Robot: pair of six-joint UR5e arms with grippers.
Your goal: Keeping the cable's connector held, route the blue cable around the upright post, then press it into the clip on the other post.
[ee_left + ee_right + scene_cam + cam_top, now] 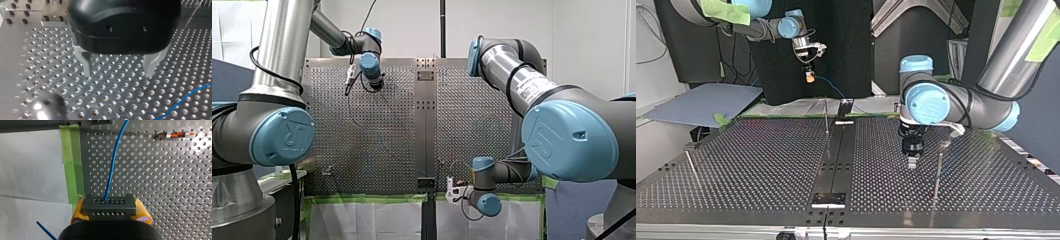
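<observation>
My right hand sits at the near edge of its wrist view. Its yellow pads are clenched on either side of the grey connector, a block with rows of small holes. The blue cable leaves the connector's top face and runs straight ahead over the perforated table. Beside the hand, a strip of green tape lines the table's edge, with white sheeting beyond it. Farther ahead, to one side of the cable, is a slim metal fitting with an orange part; I cannot tell whether it is the clip.

In the top view this hand hangs well above the table's far edge, left of centre. The cable drops from it toward the black block at the far end of the centre rail. A thin upright post stands just beside that block and near the cable; I cannot tell whether they touch.

My left hand is released. Its two metal fingers stand wide apart, their tips just above the table, with only bare table between them. A stretch of the blue cable crosses the table ahead of it, off to one side. In the top view this hand hovers at the right, just beside another post. A third post leans near the view's left edge.
</observation>
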